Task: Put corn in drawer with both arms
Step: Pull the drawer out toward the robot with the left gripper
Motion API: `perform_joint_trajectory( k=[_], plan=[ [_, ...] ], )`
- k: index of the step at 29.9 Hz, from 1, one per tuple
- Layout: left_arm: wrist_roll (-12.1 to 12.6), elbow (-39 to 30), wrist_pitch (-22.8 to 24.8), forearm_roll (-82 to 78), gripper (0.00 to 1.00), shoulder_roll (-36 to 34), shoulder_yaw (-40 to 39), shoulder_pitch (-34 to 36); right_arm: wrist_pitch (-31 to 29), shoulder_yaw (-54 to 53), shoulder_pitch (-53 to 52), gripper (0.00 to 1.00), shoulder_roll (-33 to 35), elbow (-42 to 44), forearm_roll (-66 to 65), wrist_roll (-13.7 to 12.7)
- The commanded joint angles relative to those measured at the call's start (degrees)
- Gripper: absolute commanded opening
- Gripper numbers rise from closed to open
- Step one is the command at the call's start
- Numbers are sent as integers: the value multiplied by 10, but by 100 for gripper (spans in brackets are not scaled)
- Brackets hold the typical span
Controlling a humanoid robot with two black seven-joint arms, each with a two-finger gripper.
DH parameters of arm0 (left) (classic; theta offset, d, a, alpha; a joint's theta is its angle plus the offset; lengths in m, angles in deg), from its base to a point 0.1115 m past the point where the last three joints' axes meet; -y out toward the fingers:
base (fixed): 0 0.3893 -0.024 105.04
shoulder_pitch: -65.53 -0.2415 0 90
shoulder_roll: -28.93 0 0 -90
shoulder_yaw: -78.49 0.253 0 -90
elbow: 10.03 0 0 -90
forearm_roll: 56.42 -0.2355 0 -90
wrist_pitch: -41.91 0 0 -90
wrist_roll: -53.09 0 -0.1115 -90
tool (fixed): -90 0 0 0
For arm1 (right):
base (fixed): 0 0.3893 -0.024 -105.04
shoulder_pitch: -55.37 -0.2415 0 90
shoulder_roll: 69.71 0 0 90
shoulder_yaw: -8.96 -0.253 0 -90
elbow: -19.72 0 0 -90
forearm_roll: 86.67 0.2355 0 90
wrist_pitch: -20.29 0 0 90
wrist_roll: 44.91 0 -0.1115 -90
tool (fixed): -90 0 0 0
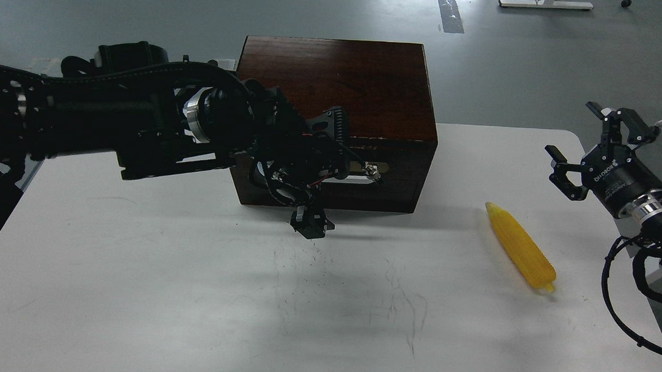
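The yellow corn [521, 247] lies on the white table at the right, its tip pointing up-left. The dark wooden box [335, 80] stands at the back middle. Its drawer [401, 167] looks closed, and the white handle [359, 179] on a tan plate is partly hidden. My left gripper [326, 172] is right in front of the handle, its fingers spread open, one high and one lower, both well above the table. I cannot tell if it touches the handle. My right gripper [587, 138] is open and empty, above and to the right of the corn.
The white table [192, 292] runs wide in front of the box and bears faint scuff marks. Its right edge is close to the corn. My right arm's cables [617, 288] hang beyond that edge. Grey floor lies behind.
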Motion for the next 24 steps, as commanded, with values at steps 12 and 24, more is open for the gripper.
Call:
perform_joint_trajectory(
  k=[12,24],
  plan=[
    [0,-78,0,1,99,-27,0,6,0,0,0,100,1,0,0,0],
    [0,-153,0,1,99,-62,-3,6,0,0,0,100,1,-1,0,0]
  ],
)
